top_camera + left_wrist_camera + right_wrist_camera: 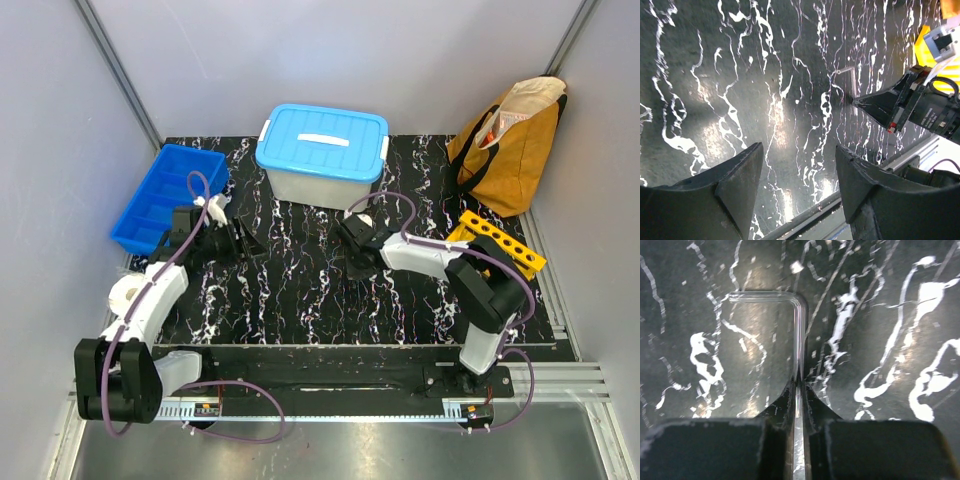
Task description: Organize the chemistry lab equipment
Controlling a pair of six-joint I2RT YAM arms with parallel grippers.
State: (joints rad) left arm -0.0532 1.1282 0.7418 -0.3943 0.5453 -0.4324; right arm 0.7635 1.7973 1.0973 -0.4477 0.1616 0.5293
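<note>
Right end effector [799, 387] clamps bent glass tube [799, 335]; left end effector [799, 172] agape nearby; yellow rack [503, 241] beside, lidded bin [322, 155] behind.

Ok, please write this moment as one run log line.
right gripper: shut on bent glass tube | left gripper: open, empty, over table

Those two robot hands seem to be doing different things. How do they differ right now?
The left hand is open, its fingers spread wide; the right hand is shut tight. The left hand holds nothing, while the right hand pinches a bent glass tube by one leg. Both are black and two-fingered, and both are over the marbled black table.
</note>
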